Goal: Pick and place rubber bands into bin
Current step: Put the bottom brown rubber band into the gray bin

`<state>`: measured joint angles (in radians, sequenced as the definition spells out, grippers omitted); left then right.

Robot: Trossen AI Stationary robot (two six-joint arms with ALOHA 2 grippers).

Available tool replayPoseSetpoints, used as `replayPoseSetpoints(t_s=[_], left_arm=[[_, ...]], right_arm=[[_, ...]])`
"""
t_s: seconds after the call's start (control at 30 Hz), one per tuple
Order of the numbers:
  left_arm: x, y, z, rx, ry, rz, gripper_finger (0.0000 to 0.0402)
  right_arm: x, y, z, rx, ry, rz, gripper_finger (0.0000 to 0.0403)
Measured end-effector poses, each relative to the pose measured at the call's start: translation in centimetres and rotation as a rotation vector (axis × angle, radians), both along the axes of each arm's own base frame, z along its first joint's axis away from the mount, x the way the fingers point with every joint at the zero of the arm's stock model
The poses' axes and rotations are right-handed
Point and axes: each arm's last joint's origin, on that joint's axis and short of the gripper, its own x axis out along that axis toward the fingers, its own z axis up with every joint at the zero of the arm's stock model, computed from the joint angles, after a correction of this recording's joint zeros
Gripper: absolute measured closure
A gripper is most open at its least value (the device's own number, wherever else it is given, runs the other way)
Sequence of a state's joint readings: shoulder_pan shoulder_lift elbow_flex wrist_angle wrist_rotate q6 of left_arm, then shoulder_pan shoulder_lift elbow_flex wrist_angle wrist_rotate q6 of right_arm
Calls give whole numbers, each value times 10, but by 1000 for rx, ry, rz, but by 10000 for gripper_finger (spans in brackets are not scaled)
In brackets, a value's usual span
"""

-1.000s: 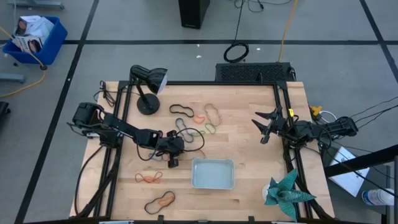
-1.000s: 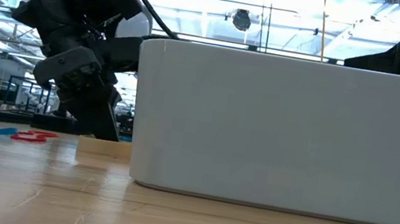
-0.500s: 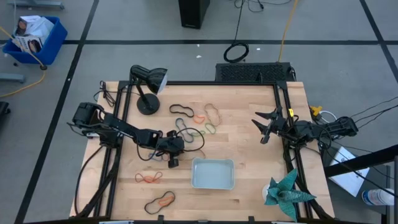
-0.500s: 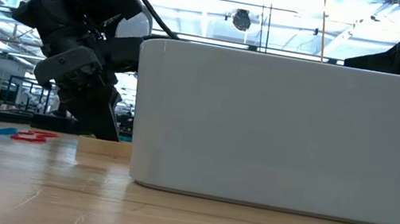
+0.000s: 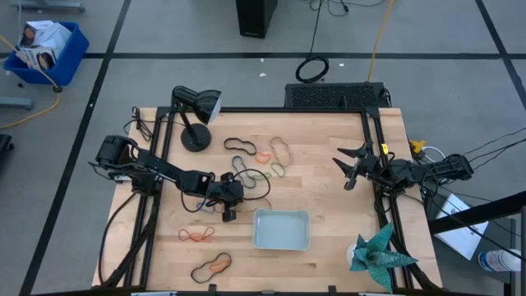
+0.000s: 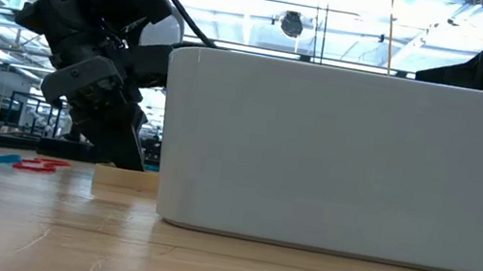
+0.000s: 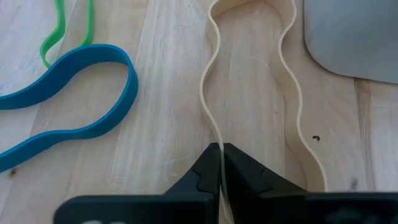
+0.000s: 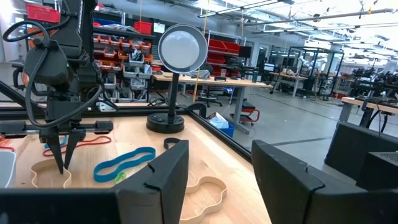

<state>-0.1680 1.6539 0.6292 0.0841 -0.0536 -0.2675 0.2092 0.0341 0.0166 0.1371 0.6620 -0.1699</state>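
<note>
My left gripper [image 7: 221, 157] stands over the table just left of the pale bin [image 5: 281, 229] and is shut on a tan rubber band [image 7: 249, 93] that lies flat on the wood. A blue band [image 7: 68, 102] and a green band [image 7: 62, 25] lie beside it. The right wrist view shows the left gripper [image 8: 62, 163] pointing down at the table. Several more bands lie further back [image 5: 261, 154] and near the front edge [image 5: 197, 235]. My right gripper [image 5: 349, 168] is open and empty, above the table's right side. My left gripper pinches one strand of the tan band's wavy side [image 7: 214, 138] between its two fingers. The fingers [image 8: 60, 149] come from above, pointing down, tips at the table. The rest of the loop lies slack and flat on the wood.
A black desk lamp [image 5: 193, 115] stands at the back left. A teal paper figure [image 5: 376, 255] sits at the front right corner. The bin's wall [image 6: 354, 163] fills the low view. Black cables run along the left edge [image 5: 144, 127].
</note>
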Motion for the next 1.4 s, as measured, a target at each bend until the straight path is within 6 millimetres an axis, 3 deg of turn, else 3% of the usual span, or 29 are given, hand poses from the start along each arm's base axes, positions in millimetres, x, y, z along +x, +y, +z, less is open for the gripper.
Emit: replayPoseSetpoints(t_s=[0.23,0.47,1.4], left_arm=[[0,0,0,1,0,-1,395],[0,0,0,0,-6,-1,370],[2,0,1,-24,-27,26,366]], right_arm=[[0,0,0,-2,1,0,234],[0,0,0,-2,1,0,234],[0,0,1,-1,-7,0,234]])
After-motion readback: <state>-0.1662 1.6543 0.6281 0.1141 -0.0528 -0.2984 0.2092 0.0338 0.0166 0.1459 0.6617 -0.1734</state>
